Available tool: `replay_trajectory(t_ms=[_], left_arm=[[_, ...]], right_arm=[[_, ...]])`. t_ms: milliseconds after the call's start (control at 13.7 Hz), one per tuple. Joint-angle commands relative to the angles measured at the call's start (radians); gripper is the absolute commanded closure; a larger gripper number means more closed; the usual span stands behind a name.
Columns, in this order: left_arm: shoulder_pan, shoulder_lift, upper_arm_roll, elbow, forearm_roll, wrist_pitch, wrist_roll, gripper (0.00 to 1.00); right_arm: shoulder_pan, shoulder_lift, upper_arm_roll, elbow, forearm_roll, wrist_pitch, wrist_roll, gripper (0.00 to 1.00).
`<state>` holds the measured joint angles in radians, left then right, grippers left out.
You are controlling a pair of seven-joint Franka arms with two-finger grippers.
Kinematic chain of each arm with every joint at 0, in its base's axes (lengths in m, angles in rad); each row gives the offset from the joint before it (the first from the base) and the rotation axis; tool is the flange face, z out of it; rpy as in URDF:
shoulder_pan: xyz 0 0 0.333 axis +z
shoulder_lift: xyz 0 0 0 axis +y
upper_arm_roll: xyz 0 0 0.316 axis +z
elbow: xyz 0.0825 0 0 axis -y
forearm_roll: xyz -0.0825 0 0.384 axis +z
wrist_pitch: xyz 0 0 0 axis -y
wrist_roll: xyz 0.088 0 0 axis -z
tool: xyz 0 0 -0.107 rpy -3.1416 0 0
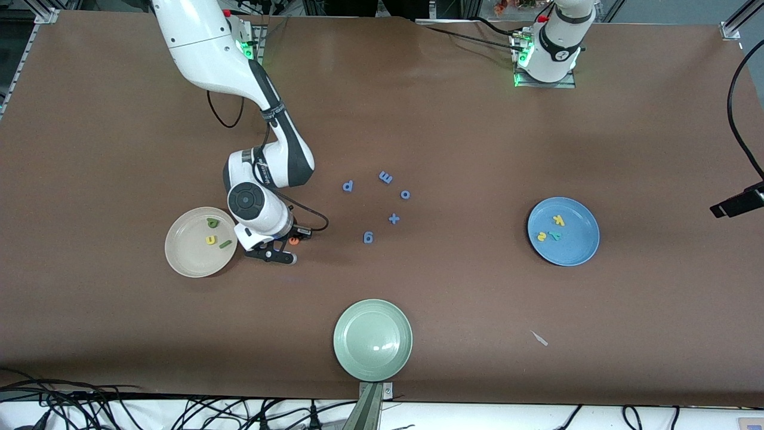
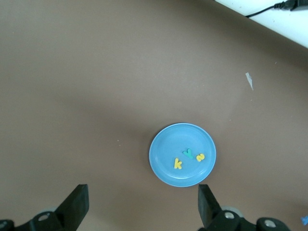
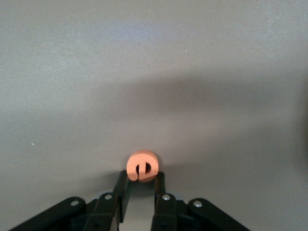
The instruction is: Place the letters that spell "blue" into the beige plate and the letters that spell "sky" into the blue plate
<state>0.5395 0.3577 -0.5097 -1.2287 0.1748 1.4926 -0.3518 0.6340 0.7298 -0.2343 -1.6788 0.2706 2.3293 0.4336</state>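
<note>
A pale green plate (image 1: 372,339), five blue foam shapes (image 1: 385,177) mid-table, and perhaps a paper scrap (image 1: 539,338).

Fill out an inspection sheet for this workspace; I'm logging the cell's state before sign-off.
Surface: brown table, flat.
Job's things: beige plate holds dark green b, yellow u, green l; blue plate holds k, s, y; orange e in right gripper.
Clutter: four blue letters and plus sign mid-table; green plate; pale scrap.
Grippers: right gripper shut on the e beside beige plate; left gripper open, waiting above blue plate.
Cables: along the table edges.
Surroundings: metal frame and white surface beyond the table.
</note>
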Motion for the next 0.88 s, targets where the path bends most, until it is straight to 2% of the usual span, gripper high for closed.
replay_trajectory(t_ms=[0, 146, 219, 292, 365, 438, 584, 657, 803], left_arm=[[-0.213, 0.003, 0.239, 0.063, -0.047, -0.084, 0.124, 0.0], [-0.314, 0.001, 0.369, 0.107, -0.157, -0.138, 0.148, 0.0], [-0.382, -0.035, 0.449, 0.107, -0.188, -0.159, 0.151, 0.0], [-0.45, -0.081, 0.521, 0.098, -0.192, -0.161, 0.157, 0.0], [-0.495, -0.092, 0.555, 0.087, -0.19, -0.161, 0.157, 0.0], [-0.519, -0.095, 0.563, 0.087, -0.184, -0.161, 0.148, 0.0], [-0.544, -0.133, 0.582, 0.063, -0.19, -0.166, 0.155, 0.0], [-0.561, -0.172, 0.586, 0.02, -0.19, -0.163, 0.157, 0.0], [-0.543, -0.216, 0.58, -0.027, -0.193, -0.163, 0.157, 0.0]], right_arm=[[0.004, -0.009, -0.008, -0.006, 0.005, 0.004, -0.012, 0.81], [0.003, -0.012, -0.008, -0.002, 0.007, 0.002, -0.015, 0.83], [0.004, -0.012, -0.008, -0.001, 0.007, 0.002, -0.009, 0.82], [0.006, -0.012, -0.008, 0.002, 0.007, 0.002, -0.003, 0.68], [0.007, -0.012, -0.008, 0.008, 0.01, 0.004, 0.001, 0.54], [0.004, -0.01, -0.008, 0.019, 0.009, 0.004, 0.001, 0.49], [-0.004, -0.007, -0.008, 0.025, 0.009, 0.008, -0.007, 0.48], [-0.007, -0.007, -0.008, 0.025, 0.009, 0.009, -0.009, 0.48], [-0.007, -0.006, -0.008, 0.025, 0.007, 0.009, -0.009, 0.48]])
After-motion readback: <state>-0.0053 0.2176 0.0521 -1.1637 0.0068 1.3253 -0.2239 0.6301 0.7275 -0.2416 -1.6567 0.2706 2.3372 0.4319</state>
